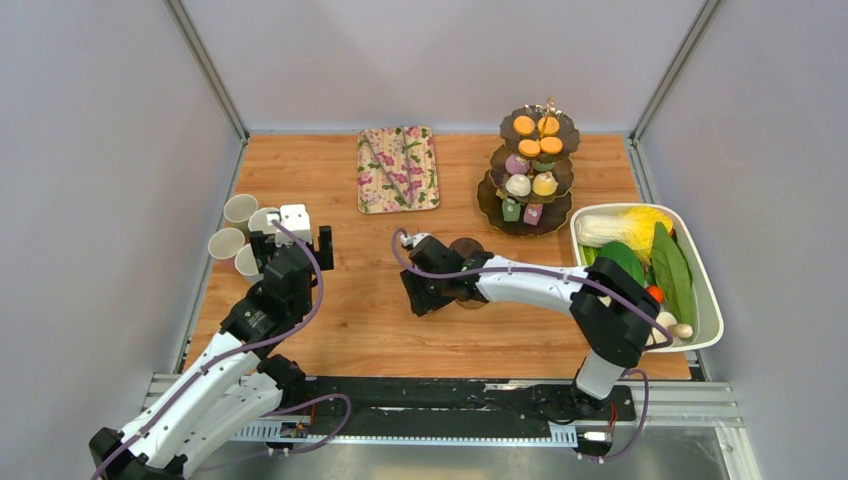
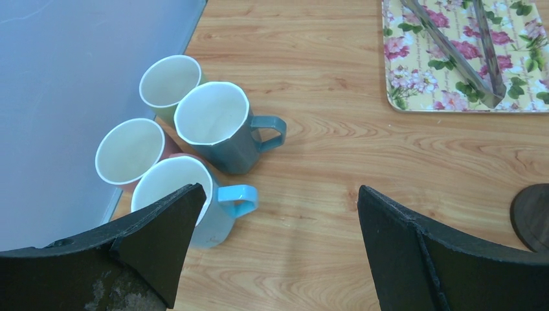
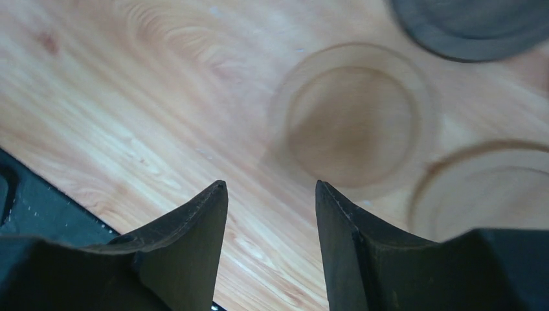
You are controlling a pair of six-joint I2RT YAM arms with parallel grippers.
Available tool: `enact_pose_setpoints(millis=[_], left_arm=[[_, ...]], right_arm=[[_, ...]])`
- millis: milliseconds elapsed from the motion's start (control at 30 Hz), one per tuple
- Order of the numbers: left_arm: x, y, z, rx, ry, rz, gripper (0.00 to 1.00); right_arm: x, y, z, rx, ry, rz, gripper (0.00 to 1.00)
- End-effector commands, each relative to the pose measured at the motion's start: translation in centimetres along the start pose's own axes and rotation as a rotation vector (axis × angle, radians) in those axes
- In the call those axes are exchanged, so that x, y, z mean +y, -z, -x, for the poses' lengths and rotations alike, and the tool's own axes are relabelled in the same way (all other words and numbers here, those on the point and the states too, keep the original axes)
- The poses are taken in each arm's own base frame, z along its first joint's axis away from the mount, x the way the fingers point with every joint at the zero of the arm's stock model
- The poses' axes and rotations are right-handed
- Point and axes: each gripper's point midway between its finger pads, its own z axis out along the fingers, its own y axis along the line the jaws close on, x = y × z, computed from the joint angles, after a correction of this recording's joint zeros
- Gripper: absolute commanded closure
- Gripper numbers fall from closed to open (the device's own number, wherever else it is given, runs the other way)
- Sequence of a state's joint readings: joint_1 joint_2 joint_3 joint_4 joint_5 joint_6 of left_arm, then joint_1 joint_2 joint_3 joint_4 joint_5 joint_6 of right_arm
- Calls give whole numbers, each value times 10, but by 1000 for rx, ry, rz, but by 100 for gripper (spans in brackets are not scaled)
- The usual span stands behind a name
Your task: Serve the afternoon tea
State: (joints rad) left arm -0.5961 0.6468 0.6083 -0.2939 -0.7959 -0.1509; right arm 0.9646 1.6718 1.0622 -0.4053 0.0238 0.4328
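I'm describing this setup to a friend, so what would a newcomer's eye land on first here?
Probably the dark three-tier stand at the far right of the table, loaded with colourful cakes. Next, the four mugs huddled at the left edge, with the left claw open just beside them, and the white tub of vegetables on the right.

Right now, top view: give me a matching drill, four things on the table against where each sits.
Things:
1. mugs
2. floral tray
3. tiered stand
4. white tub

Places:
a. right edge of the table
b. far side, middle
c. left edge, by the wall
d. far side, right of the tray

Pairs: 1-c, 2-b, 3-d, 4-a
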Motion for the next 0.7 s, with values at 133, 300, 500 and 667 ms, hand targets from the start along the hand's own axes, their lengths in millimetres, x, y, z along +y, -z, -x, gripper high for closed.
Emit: enact_pose_setpoints(millis=[133, 300, 500, 667], left_arm=[[4, 1, 8, -36, 33, 20, 0], [4, 1, 9, -37, 34, 19, 0], [4, 2, 9, -38, 35, 19, 0], [3, 2, 9, -38, 37, 14, 0]], right_arm=[[54, -15, 1, 40, 116, 159, 44], [46, -28, -6, 65, 121, 125, 44], [33, -37, -9, 75, 101, 60, 44], [28, -33, -7, 66, 82, 30, 45]])
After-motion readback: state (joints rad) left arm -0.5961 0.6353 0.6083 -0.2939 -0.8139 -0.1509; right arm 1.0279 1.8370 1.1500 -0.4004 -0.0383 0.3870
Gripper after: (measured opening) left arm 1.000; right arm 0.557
